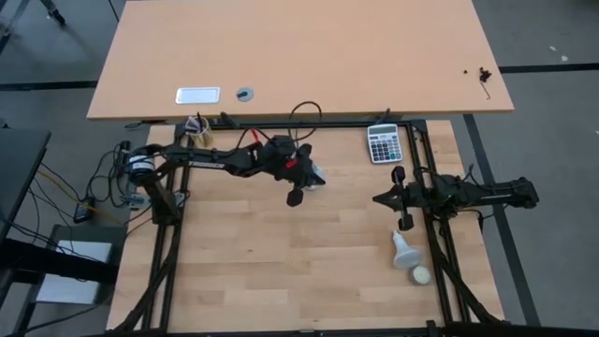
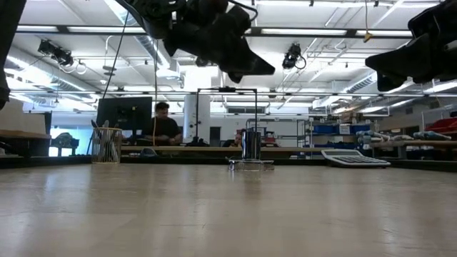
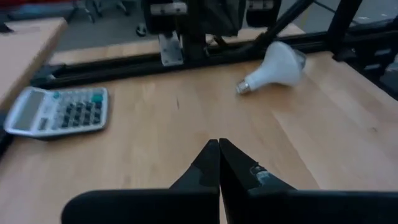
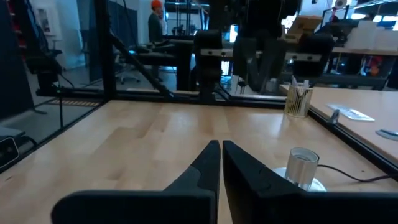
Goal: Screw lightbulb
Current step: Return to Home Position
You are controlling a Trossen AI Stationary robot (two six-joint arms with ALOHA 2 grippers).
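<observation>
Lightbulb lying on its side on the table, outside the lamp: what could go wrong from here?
1. The lightbulb lies loose on its side near the right edge of the table, beside a small ball. Being round, it might roll off.
2. The right gripper, fingers shut, hangs close by. A low move could knock the bulb.
3. The left gripper, also shut, hangs near the lamp. A low move there could tip it over.
</observation>
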